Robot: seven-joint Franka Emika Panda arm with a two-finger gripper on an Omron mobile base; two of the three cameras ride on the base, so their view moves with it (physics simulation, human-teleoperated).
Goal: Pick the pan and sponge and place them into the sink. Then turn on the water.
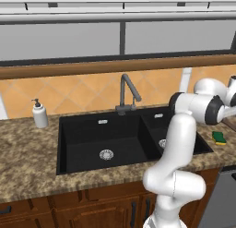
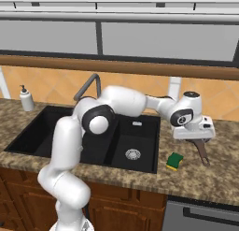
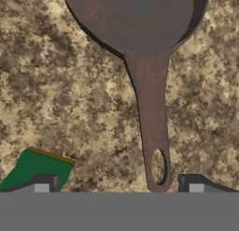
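Note:
The dark brown pan (image 3: pixel 135 19) lies on the speckled counter, its long handle (image 3: pixel 154 132) running toward me and ending between my fingertips. My gripper (image 3: pixel 120 187) is open and holds nothing. From the right base view my gripper (image 2: pixel 195 137) hovers low over the pan, covering the bowl and leaving the handle (image 2: pixel 202 155) poking out. The yellow and green sponge (image 2: pixel 175 161) (image 3: pixel 35 171) (image 1: pixel 219 137) sits on the counter just right of the black sink (image 2: pixel 140 139) (image 1: pixel 83 139). No water runs from the grey faucet (image 1: pixel 126 93).
A white soap dispenser (image 1: pixel 40 114) (image 2: pixel 25 98) stands on the counter left of the sink. The tiled backsplash and a wooden ledge run behind the faucet (image 2: pixel 88 87). A grey appliance front (image 2: pixel 205 216) sits below the counter at the right.

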